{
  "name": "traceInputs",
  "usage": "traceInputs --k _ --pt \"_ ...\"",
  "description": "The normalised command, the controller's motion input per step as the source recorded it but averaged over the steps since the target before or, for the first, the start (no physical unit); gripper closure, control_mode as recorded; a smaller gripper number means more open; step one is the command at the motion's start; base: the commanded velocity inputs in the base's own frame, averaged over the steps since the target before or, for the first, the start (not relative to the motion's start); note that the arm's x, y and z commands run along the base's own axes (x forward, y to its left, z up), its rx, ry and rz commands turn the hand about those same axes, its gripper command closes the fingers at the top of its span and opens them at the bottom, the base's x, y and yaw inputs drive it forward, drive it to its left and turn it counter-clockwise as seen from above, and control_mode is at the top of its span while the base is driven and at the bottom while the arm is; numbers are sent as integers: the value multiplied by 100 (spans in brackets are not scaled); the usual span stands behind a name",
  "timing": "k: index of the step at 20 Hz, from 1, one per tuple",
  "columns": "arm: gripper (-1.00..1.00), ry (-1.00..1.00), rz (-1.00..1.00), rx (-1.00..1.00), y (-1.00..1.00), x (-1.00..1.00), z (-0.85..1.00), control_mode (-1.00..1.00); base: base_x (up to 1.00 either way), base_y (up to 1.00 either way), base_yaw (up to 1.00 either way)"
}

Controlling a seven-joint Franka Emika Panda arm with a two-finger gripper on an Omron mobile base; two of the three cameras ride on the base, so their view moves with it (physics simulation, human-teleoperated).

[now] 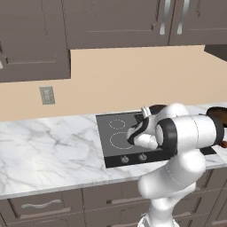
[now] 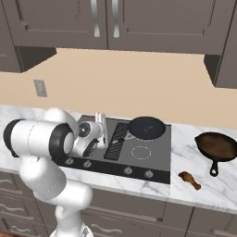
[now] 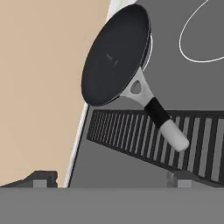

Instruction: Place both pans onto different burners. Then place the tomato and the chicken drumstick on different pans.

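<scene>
Two pans show at this moment, and they lie well apart. One, the flat matte-black skillet (image 2: 146, 127), sits on the dark glass cooktop (image 2: 157, 159) at its far right burner, just right of the black central grille (image 2: 116, 140); in the hand view the skillet (image 3: 116, 54) covers most of a white ring, and its black-and-silver handle (image 3: 162, 118) reaches out over the grille slats (image 3: 131, 135). The other, the deeper glossy brown pan (image 2: 216, 146), rests on the marble counter (image 2: 194, 194) to the right of the cooktop, its dark handle pointing toward the front edge. The chicken drumstick (image 2: 190, 179) lies on the counter too, near the front, between the cooktop's right edge and that handle, touching neither.

The near right burner (image 2: 141, 152) is a bare white circle in front of the skillet. From the left base view two more burner rings (image 1: 119, 133) show on the left half of the glass, with round knobs (image 1: 134, 158) along the front strip.

The gripper (image 2: 101, 126) hangs above the left part of the cooktop, beside the grille. Its jaws stand wide apart with nothing between them, and the finger tips (image 3: 43, 178) sit far out toward the two sides in the hand view, clear of the skillet handle.
</scene>
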Motion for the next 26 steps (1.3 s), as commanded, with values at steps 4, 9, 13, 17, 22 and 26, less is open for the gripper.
traceInputs --k 4,9,13,17,22,26 --pt "-100 -20 0 0 20 -25 58 -100 0 0 0" --pt "-100 -13 0 0 1 -30 60 -100 0 0 0" --pt "-100 -6 0 2 -2 -34 61 -100 0 0 0" --pt "-100 -3 2 1 -6 -38 60 -100 0 0 0" --pt "-100 -2 1 -1 -3 -36 49 -100 0 0 0" --pt "-100 -1 0 -2 0 -33 25 -100 0 0 0"
